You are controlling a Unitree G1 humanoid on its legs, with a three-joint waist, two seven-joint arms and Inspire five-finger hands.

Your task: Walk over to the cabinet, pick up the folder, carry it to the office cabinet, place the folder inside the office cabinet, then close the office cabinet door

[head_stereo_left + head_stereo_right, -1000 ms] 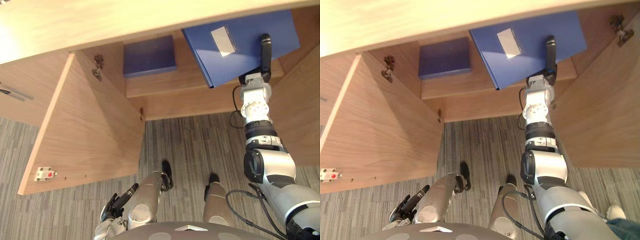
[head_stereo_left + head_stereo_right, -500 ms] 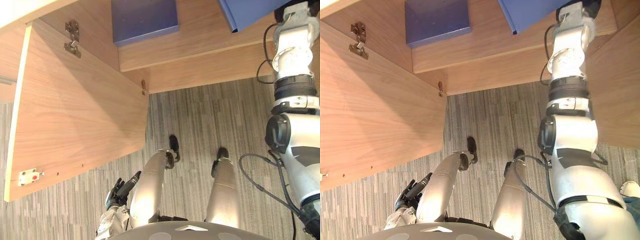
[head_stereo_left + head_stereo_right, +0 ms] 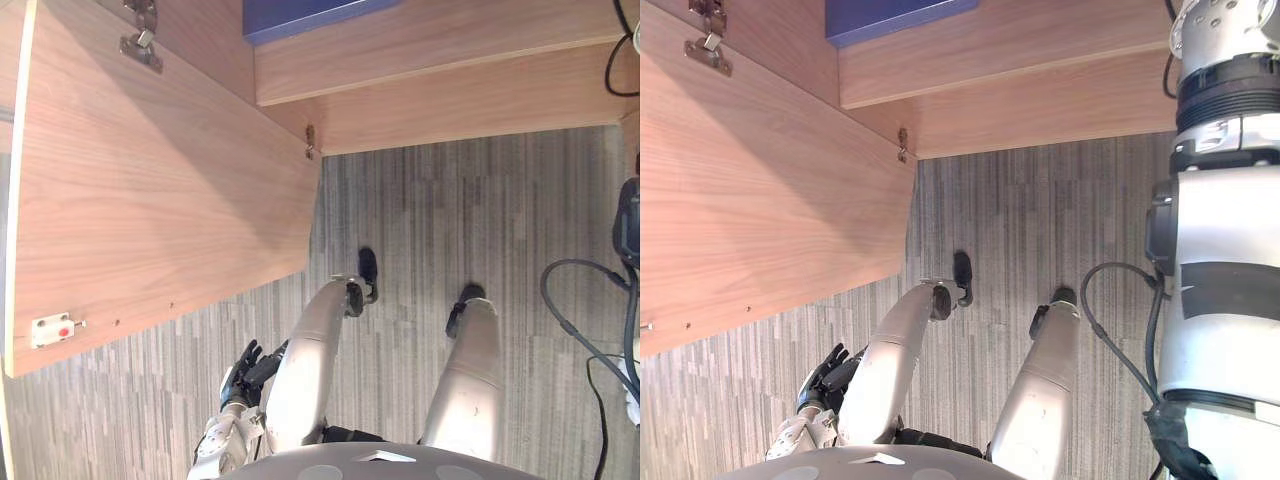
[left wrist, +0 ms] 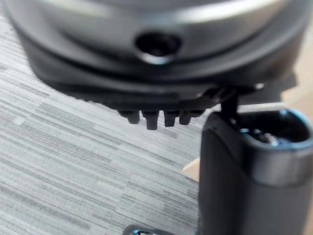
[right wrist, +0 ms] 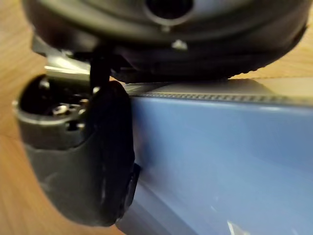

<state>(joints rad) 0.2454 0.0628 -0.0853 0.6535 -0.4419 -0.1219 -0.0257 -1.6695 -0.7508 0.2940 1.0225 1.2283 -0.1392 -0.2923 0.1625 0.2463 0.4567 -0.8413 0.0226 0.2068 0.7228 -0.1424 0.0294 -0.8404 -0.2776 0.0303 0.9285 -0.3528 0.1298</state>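
Note:
In the right wrist view the blue folder lies flat past my right hand. The thumb presses on its face near the spine, and the wood of the office cabinet lies behind it. The right forearm reaches up into the cabinet opening. My left hand hangs low by my side over the carpet, fingers relaxed and holding nothing. The cabinet's left door stands wide open.
A dark blue box sits on the cabinet's lower shelf, left of where the arm goes in. The open door has a hinge and a catch. Striped grey carpet lies before the cabinet.
The camera has tipped down toward the floor, so the cabinet has slid up in the eye views. The right arm reaches deeper into the cabinet. The left hand's fingers have spread a little.

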